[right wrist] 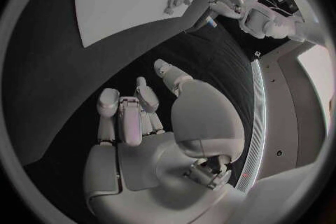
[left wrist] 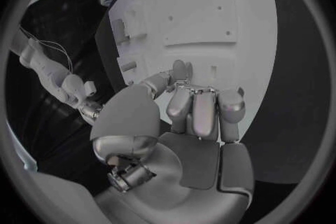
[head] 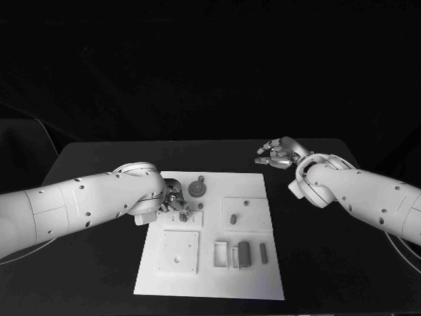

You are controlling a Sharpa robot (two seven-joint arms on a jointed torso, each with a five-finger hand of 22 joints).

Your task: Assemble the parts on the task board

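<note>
Nearest the robot, the near end of the white board [head: 210, 276] is carrying a square plate [head: 180, 250] with small holes and, just beside it, a slotted holder [head: 231, 253] with two dark bars lying flat next to it. Judging by looks, these parts are small, rigid and light, probably smooth moulded pieces; a fingertip pinch across the narrow sides would be suiting them, and they are likely shifting easily if nudged. Farther up, a short peg [head: 232, 218] is standing on a raised square at the board's right edge. Level with it, the left hand [head: 174, 204] is hovering over the board's left edge, fingers curled downward close to a small part [head: 184, 214]; whether it is pinching that part I cannot tell. In the left wrist view the fingers [left wrist: 203, 112] are lying together over the board, with nothing plainly between them. Beyond, a round knobbed piece [head: 199, 189] is sitting near the far end. Farthest out, the right hand [head: 279, 153] is hanging over the bare black bench [head: 106, 158], well apart from the board, fingers loosely curled and holding nothing.
</note>
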